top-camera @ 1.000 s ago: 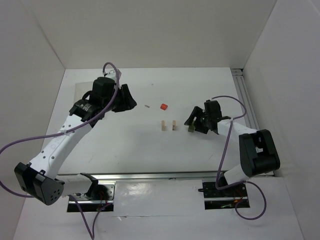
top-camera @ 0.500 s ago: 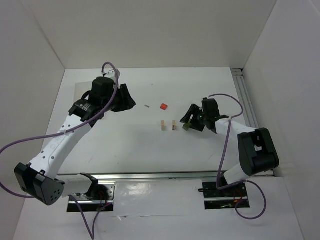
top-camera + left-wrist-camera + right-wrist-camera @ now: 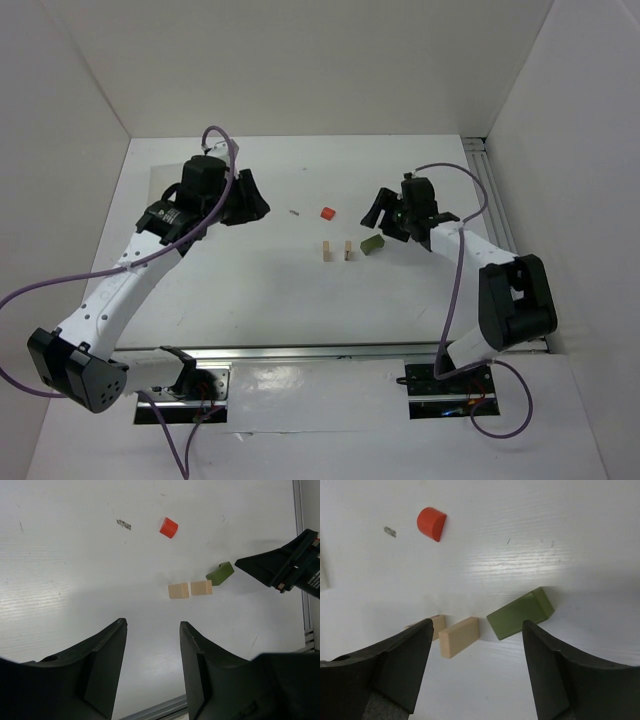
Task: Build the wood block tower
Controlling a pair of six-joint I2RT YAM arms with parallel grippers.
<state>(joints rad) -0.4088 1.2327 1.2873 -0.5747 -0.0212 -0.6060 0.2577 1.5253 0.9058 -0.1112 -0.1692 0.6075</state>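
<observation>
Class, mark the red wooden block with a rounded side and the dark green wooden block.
Red wooden block [image 3: 431, 524]: right wrist view, top face.
Dark green wooden block [image 3: 520, 613]: right wrist view, broad upper face.

A white table [image 3: 250, 290] sits between plain white walls [image 3: 300, 70]. A small grey scrap [image 3: 294, 212] lies flat on the table's far half, near the middle, with bare surface all round it. One metal rail [image 3: 488, 195] runs along the table's right edge, and a near rail [image 3: 300, 352] borders the front. Faint dark scuffs [image 3: 509, 541] mark the surface.

white arms [image 3: 120, 285], black fingers [image 3: 102, 665], purple cables [image 3: 453, 295]
</observation>
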